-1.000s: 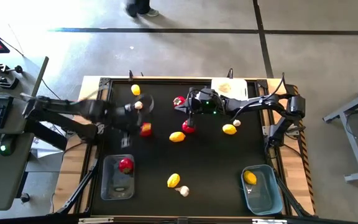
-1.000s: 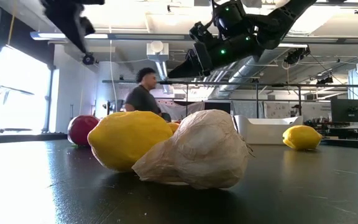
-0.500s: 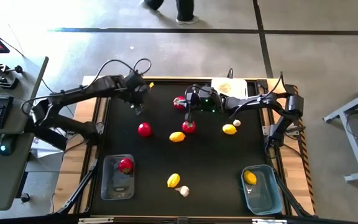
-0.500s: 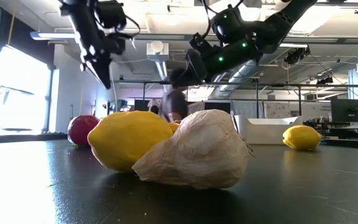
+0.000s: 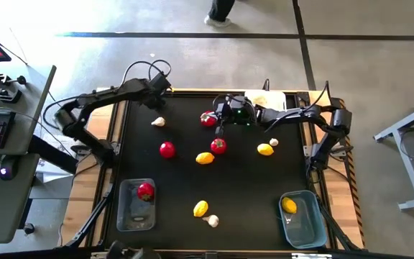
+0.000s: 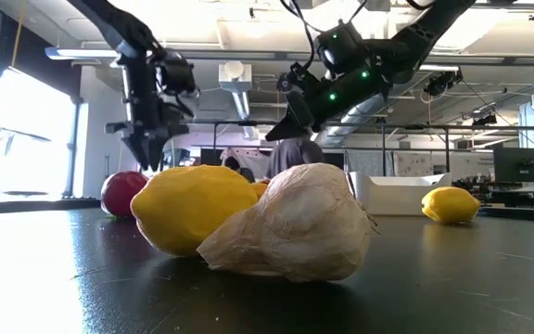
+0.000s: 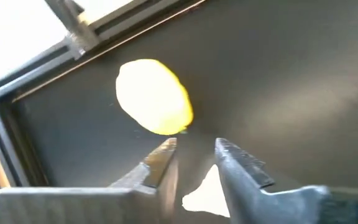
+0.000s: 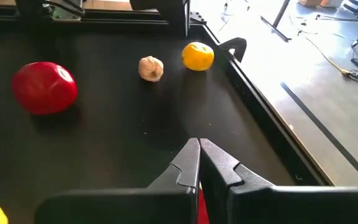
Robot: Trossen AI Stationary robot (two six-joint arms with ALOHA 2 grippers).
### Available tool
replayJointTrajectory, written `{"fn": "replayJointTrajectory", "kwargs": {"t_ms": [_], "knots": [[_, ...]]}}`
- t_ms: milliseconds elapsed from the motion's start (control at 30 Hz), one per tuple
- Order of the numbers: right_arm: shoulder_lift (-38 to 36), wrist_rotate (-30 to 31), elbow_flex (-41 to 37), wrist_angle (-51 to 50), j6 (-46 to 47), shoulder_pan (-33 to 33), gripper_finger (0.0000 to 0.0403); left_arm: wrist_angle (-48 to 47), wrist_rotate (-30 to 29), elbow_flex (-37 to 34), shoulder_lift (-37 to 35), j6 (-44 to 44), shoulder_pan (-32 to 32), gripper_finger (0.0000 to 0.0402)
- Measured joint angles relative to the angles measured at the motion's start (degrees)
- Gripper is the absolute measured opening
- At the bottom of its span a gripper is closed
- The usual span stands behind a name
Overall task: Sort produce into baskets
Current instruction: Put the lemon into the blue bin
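My left gripper [image 7: 194, 149] is open at the table's far left corner [image 5: 158, 97], pointing down just short of an oval yellow piece [image 7: 155, 96] that lies on the mat; my arm hides that piece in the high view. My right gripper [image 8: 199, 155] is shut and empty, hovering [image 6: 274, 128] above a round red piece [image 5: 218, 146], with another red one [image 5: 207, 119] beside it. A garlic bulb [image 5: 158, 121] and a red piece [image 5: 167, 150] lie on the left. A clear basket [image 5: 124, 216] holds one red piece, and a blue-grey basket [image 5: 304, 226] holds one yellow piece.
A white basket [image 5: 266, 99] stands at the far edge. Loose pieces lie around: yellow [image 5: 204, 158], yellow [image 5: 265, 150] with garlic [image 5: 274, 142], and near the front yellow [image 5: 201, 208] with garlic [image 5: 211, 221]. A raised frame [image 8: 253, 118] rims the mat. A person [image 6: 295, 153] stands beyond the table.
My left gripper has swung from above the red piece on the left toward the table's far left corner and has come down close to the yellow piece there. The pieces on the mat have stayed in place.
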Motion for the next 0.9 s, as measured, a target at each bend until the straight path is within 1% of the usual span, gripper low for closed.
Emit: {"fn": "replayJointTrajectory", "kwargs": {"t_ms": [100, 233, 400, 567, 667, 800, 900], "knots": [[0.0, -0.2, 0.0, -1.1, -0.1, -0.5, 0.0000, -0.2, -1.6, 0.0, 1.9, -1.3, 1.0, 0.0140], [0.0, -0.2, 0.0, -1.4, -0.2, -0.6, 0.0000, 0.2, -6.1, 0.0, 3.7, -4.5, 1.0, 0.0188], [0.0, -0.8, 0.0, -1.5, -0.7, -0.5, 0.0000, 1.7, -7.1, 0.0, 6.8, -7.1, 1.0, 0.0228], [0.0, -1.2, 0.0, -1.5, -1.3, -0.5, 0.0000, 3.2, -7.4, 0.0, 9.3, -8.5, 1.4, 0.0242], [0.0, -1.4, 0.0, -1.5, -1.6, -0.5, 0.0000, 3.1, -7.7, 0.1, 10.4, -9.0, 2.0, 0.0243], [0.0, -1.4, 0.0, -1.5, -1.7, -0.5, 0.0000, 3.1, -9.5, 0.1, 11.9, -8.9, 3.0, 0.0243], [0.0, -1.4, 0.0, -1.5, -1.7, -0.5, 0.0000, 3.5, -9.7, 0.1, 13.0, -7.7, 4.0, 0.0243]]}}
